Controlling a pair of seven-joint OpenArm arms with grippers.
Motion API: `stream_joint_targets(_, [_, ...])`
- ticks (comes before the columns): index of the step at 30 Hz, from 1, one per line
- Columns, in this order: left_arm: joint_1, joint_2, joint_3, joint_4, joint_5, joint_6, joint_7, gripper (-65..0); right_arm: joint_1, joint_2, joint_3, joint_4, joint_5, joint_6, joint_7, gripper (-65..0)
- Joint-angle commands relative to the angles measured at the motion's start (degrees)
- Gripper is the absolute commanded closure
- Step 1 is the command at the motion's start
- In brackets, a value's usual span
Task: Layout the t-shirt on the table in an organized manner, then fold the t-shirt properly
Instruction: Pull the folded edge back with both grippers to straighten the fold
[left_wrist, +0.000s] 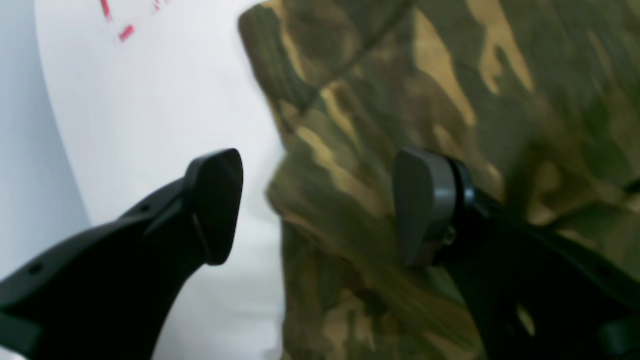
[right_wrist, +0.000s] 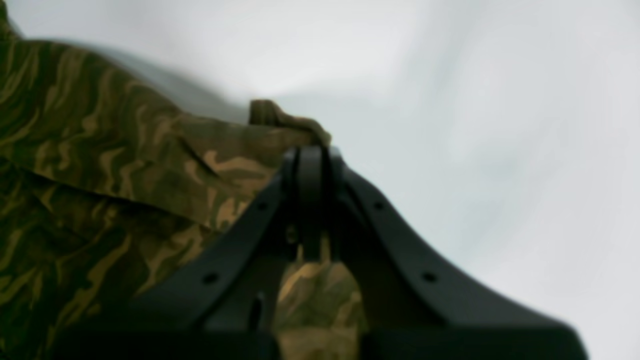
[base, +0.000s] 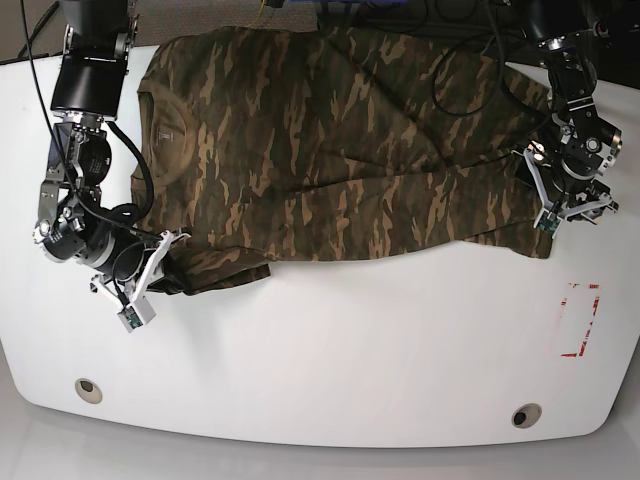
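I keep the right gripper (right_wrist: 310, 165), fingers clamped on the shirt's (base: 330, 140) sleeve at lower left of the base view, nearly still and raised above the table, with the sleeve bunched. The left gripper (left_wrist: 320, 205) hangs with fingers apart astride the hem at right; I would close it only once the edge sits between them. The shirt, camouflage print, lies spread across the desk's (base: 350, 370) upper half, slightly rumpled.

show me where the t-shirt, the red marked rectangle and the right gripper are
t-shirt (base: 330, 150): base view, middle of the spread camouflage body.
red-marked rectangle (base: 580, 320): base view, on its red outline near the table's edge.
right gripper (right_wrist: 310, 165): right wrist view, closed fingertips pinching the shirt's sleeve edge.
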Motion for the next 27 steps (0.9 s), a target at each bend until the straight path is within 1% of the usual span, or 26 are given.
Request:
stream_joint_targets(1, [-3.17, -0.77, -2.32, 1.04, -0.13, 0.47, -0.90, -43.1, 1.19, 0.70, 0.32, 0.91, 0.86, 0.17, 1.28, 0.0])
stream_joint_targets(7, [-6.86, -0.77, -3.19, 1.04, -0.13, 0.47, -0.81, -44.0, -0.39, 0.43, 0.32, 0.91, 0.86, 0.17, 1.28, 0.0])
stream_joint_targets(9, [-7.48, -0.77, -3.19, 1.04, -0.13, 0.47, -0.81, -45.9, -0.39, 0.43, 0.32, 0.91, 0.86, 0.17, 1.28, 0.0])
stream_joint_targets(11, [-8.71, -0.77, -3.19, 1.04, -0.13, 0.47, -0.81, -50.1, -0.92, 0.34, 0.32, 0.91, 0.86, 0.17, 1.28, 0.0])
stream_joint_targets(14, [-10.64, -0.77, -3.28, 0.25, -0.13, 0.47, -0.81, -53.2, -1.71, 0.34, 0.32, 0.91, 0.86, 0.17, 1.46, 0.0])
stream_joint_targets(19, [-13.28, -0.77, -3.46, -6.08, -0.39, 0.47, -0.81, -55.4, -2.06, 0.34, 0.32, 0.91, 0.86, 0.26, 1.46, 0.0])
stream_joint_targets(27, [-18.99, -0.51, -5.30, -16.01, -0.48, 0.47, -1.07, -55.5, -2.86, 0.34, 0.32, 0.91, 0.86, 0.34, 1.55, 0.0])
